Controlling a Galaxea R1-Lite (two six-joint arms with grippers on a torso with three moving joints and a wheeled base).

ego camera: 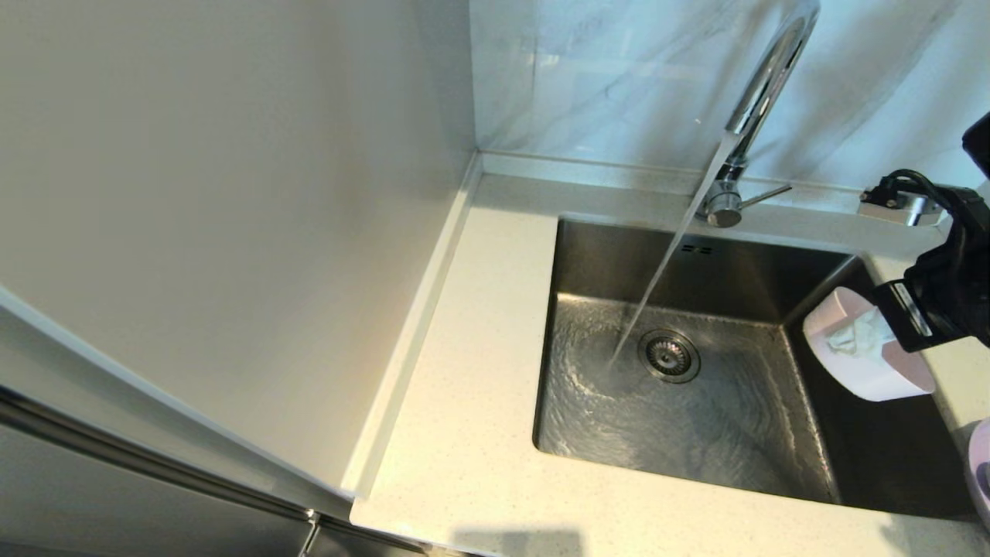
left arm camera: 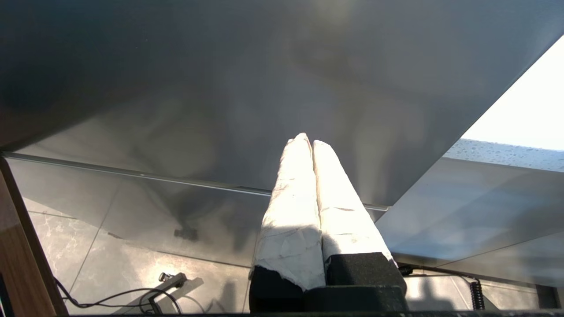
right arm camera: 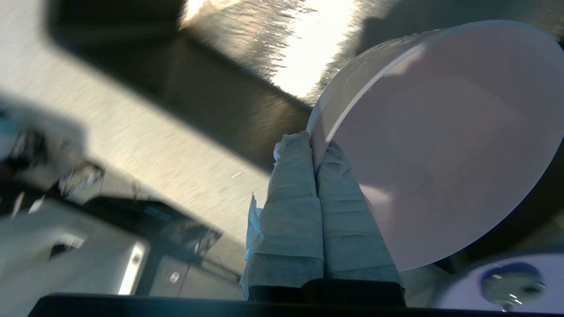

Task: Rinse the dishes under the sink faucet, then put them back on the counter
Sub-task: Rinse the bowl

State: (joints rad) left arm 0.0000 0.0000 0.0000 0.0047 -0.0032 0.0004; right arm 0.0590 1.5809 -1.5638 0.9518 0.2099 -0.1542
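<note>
Nearest me, my left gripper (left arm camera: 308,145) hangs parked beyond the counter edge, wrapped fingers pressed together, holding nothing. At the right edge sits the round lavender plate (ego camera: 981,464) on the off-white speckled stone counter (ego camera: 464,433). My right gripper (right arm camera: 315,145) pinches the rim of the small pale pink round bowl (ego camera: 866,348), tilted over the right side of the brushed steel sink (ego camera: 696,410). The bowl looks light, stiff, slick when wet; I'd grip deep on the rim. Farthest, the chrome gooseneck faucet (ego camera: 762,93) is running.
</note>
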